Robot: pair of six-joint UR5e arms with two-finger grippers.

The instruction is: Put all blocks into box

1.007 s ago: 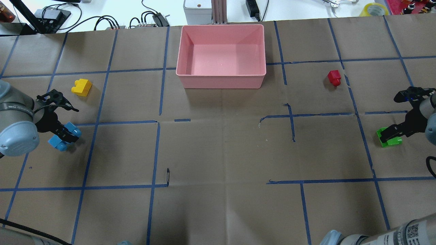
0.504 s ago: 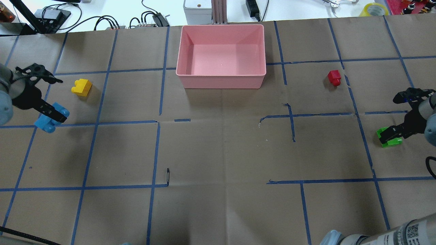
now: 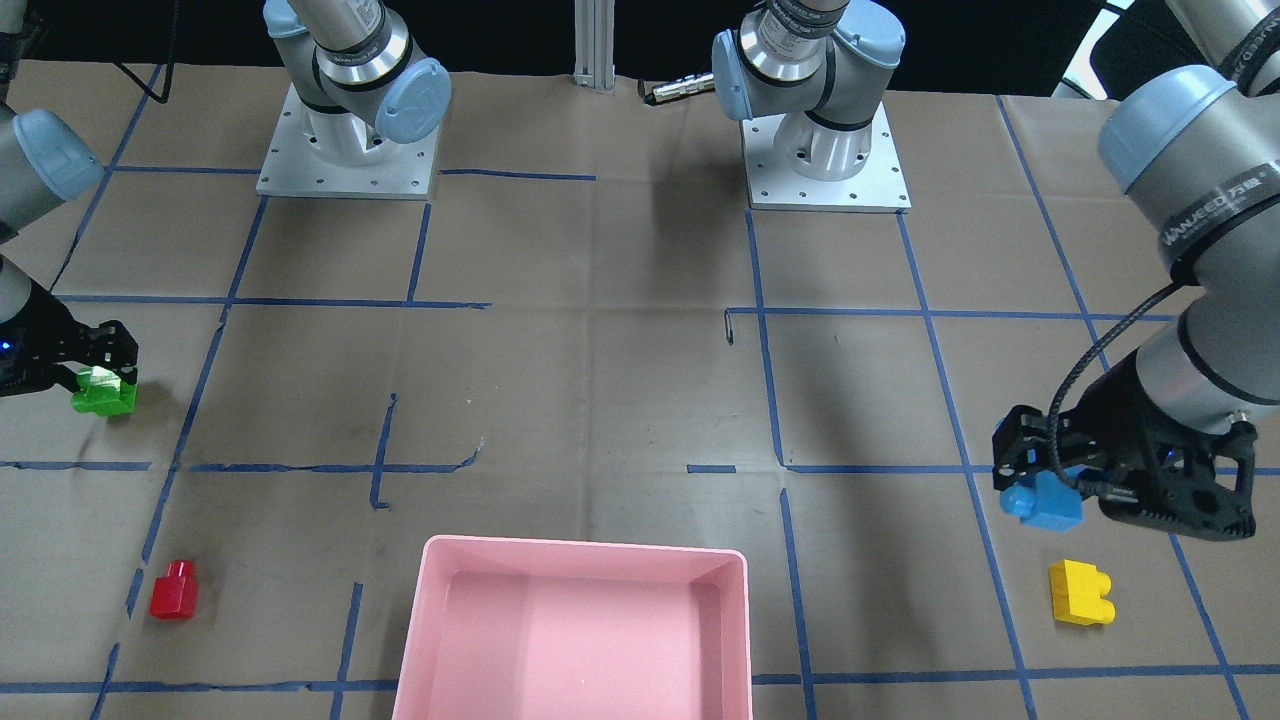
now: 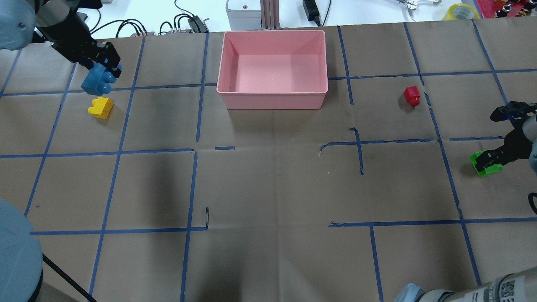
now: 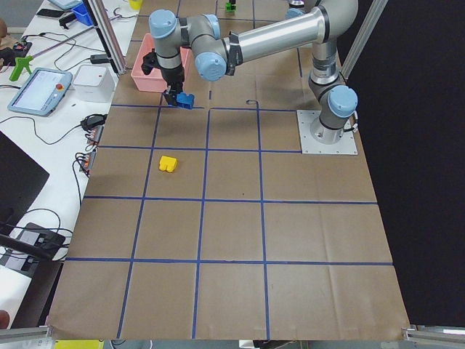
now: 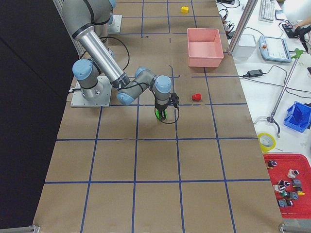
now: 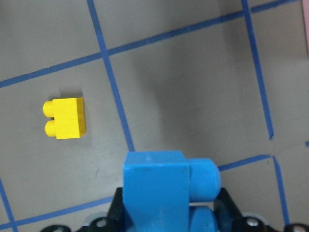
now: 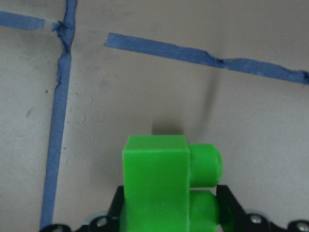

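Observation:
My left gripper (image 4: pixel 102 66) is shut on the light blue block (image 4: pixel 96 82) and holds it in the air just beyond the yellow block (image 4: pixel 100 107), left of the pink box (image 4: pixel 272 90). The left wrist view shows the blue block (image 7: pixel 159 188) between the jaws, with the yellow block (image 7: pixel 66 117) on the table below. My right gripper (image 4: pixel 491 157) is shut on the green block (image 4: pixel 486 164) at the table's right edge, low over the paper. The green block also shows in the right wrist view (image 8: pixel 157 188). The red block (image 4: pixel 412 95) lies alone, right of the box.
Brown paper with a blue tape grid (image 4: pixel 193 151) covers the table. Cables and power boxes (image 4: pixel 184 23) lie on the white bench behind the box. A tape roll (image 4: pixel 461 11) sits at the far right. Both arm bases (image 3: pixel 345 150) stand at the robot's edge.
My left gripper has carried the blue block up and away from the robot, past the yellow block. My right gripper with the green block has shifted slightly right.

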